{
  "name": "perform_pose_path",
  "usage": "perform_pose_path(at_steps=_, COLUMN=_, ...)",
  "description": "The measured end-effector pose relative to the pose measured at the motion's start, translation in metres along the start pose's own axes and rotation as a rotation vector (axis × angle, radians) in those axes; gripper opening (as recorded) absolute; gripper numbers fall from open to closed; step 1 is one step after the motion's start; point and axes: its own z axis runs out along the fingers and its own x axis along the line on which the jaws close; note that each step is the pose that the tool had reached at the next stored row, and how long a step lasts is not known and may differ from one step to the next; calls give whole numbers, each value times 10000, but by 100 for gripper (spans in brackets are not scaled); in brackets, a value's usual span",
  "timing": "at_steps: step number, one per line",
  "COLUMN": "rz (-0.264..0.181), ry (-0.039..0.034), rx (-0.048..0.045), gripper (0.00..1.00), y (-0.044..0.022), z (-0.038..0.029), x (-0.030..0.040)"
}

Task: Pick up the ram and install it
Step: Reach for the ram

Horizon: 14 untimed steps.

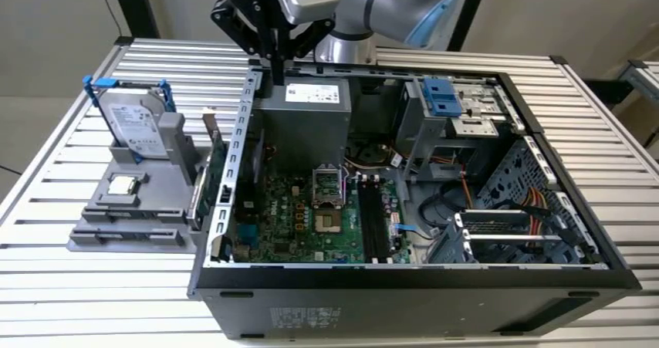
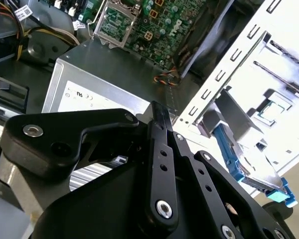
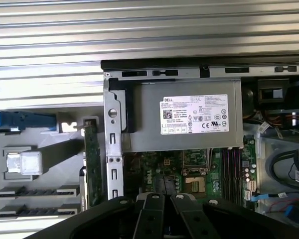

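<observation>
The ram (image 1: 203,180) is a long thin board standing on edge in the long low slots at the front of the grey holder (image 1: 134,232), just outside the open computer case's wall on the exterior view's left. In the first wrist view the ram (image 3: 92,164) is at the lower left. My gripper (image 1: 276,69) hangs above the case's rear corner, over the grey power supply (image 1: 304,113), well apart from the ram. Its black fingers (image 2: 158,124) lie together with nothing between them. The gripper (image 3: 164,199) also edges into the first wrist view. The black memory slots (image 1: 371,224) on the motherboard stand bare.
The holder also carries a silver hard drive in a blue frame (image 1: 136,120) and a small square processor chip (image 1: 123,184). Cables (image 1: 515,209) and drive bays (image 1: 453,105) fill the case on the exterior view's right. The case sits on a slatted metal table (image 1: 62,286).
</observation>
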Motion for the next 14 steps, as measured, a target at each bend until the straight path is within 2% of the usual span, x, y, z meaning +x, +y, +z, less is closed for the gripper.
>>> perform_pose_path(at_steps=14, rz=0, ry=0, rx=0, gripper=0, y=-5, z=-2, x=77)
